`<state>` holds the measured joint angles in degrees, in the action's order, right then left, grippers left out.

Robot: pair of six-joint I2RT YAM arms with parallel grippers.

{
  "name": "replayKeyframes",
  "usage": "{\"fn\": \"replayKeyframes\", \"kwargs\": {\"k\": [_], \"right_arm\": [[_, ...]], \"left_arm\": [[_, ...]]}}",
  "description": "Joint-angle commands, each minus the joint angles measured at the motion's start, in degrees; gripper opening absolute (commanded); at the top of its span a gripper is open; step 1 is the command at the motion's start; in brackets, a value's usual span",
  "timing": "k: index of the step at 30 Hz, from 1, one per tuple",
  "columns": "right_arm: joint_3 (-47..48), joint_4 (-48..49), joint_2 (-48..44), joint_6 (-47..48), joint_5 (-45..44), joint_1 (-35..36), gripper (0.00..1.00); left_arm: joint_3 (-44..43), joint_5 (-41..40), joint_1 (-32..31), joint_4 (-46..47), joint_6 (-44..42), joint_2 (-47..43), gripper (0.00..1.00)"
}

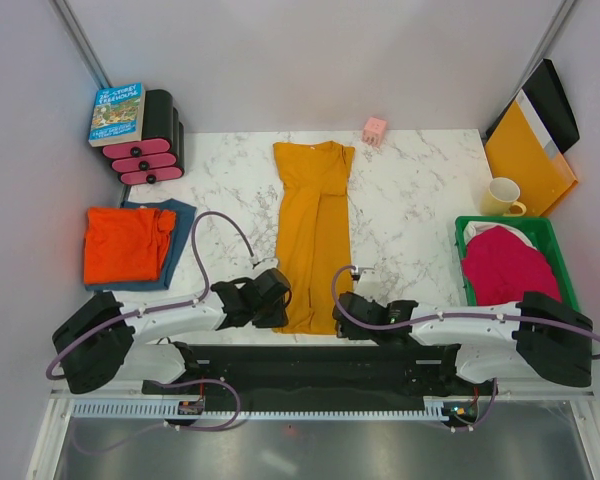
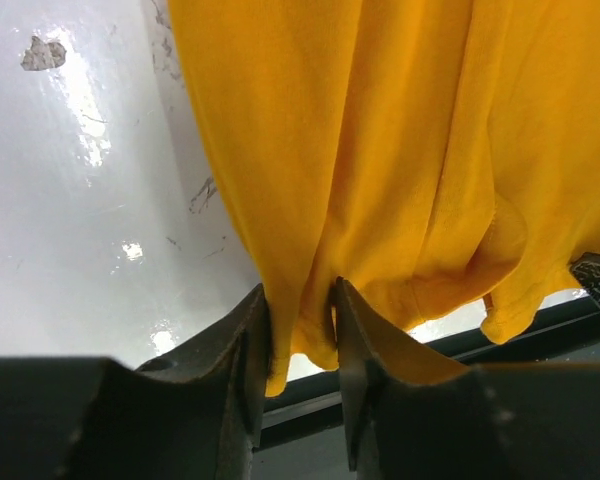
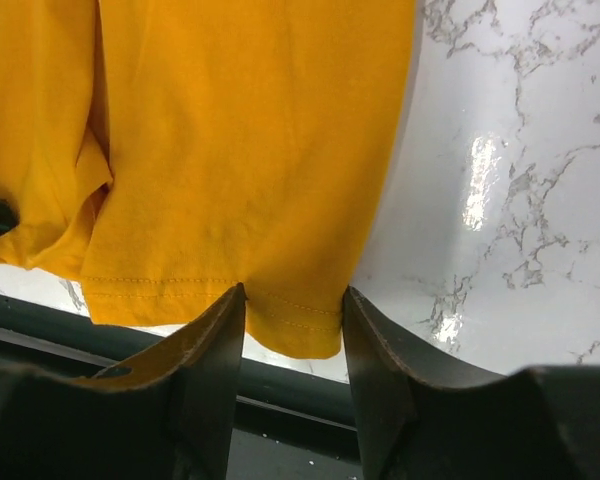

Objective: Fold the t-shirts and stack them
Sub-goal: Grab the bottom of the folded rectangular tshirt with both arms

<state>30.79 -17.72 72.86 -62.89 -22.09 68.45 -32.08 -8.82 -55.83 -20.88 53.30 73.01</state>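
2 hem corners the likely pinch points on soft, limp yellow shirt [image 1: 313, 240] at counter [image 1: 410, 220] edge: left tool [image 2: 302, 340] barely parted around bunched hem, right tool [image 3: 293, 330] spread astride it.

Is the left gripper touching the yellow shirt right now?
Touching. The left wrist view shows a fold of the mustard-yellow t-shirt hanging inside the left gripper, the cloth lying against the inner faces of both fingers.

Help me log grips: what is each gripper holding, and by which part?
Right gripper: nothing; open jaws straddle the hem corner of the mustard-yellow cotton t-shirt. Left gripper: a bunched hem fold sits between its jaws; pinched or not, cannot tell.
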Motion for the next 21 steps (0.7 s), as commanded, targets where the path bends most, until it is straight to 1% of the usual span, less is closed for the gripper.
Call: {"fn": "replayKeyframes", "kwargs": {"k": [1, 2, 6, 7, 11, 13, 14, 18, 21], "right_arm": [[-1.9, -2.0, 0.4, -4.3, -0.2, 0.9, 0.48], [-2.1, -2.2, 0.1, -4.6, -0.5, 1.0, 0.48], [-1.8, -4.4, -0.1, -6.8, -1.3, 1.6, 0.43], [-1.8, -5.5, -0.1, -7.1, -1.6, 1.8, 0.42], [-2.0, -6.6, 0.2, -8.0, -1.9, 2.4, 0.42], [-2.2, -7.2, 0.1, -8.8, -2.2, 2.8, 0.36], [-2.3, -7.1, -0.1, -8.9, -2.4, 2.8, 0.36], [-1.8, -7.5, 0.6, -8.6, -2.5, 3.0, 0.47], [-1.4, -7.8, 0.7, -8.6, -2.8, 3.2, 0.49]], "left_arm": [[2.7, 0.7, -0.2, -6.1, -0.3, 0.0, 0.35], [2.9, 0.9, -0.1, -6.1, -0.3, -0.2, 0.33], [3.4, 1.3, -0.1, -6.1, -0.3, -0.9, 0.19], [3.3, 1.3, -0.2, -6.2, -0.3, -1.1, 0.17], [3.6, 1.4, -0.2, -6.1, -0.5, -1.1, 0.15], [3.8, 1.7, -0.1, -6.1, -0.5, -1.4, 0.15], [3.9, 1.8, -0.1, -6.0, -0.4, -1.5, 0.15], [4.2, 1.4, -0.2, -6.1, -0.1, -3.0, 0.38], [4.0, 0.8, -0.2, -6.4, 0.0, -4.5, 0.45]]}}
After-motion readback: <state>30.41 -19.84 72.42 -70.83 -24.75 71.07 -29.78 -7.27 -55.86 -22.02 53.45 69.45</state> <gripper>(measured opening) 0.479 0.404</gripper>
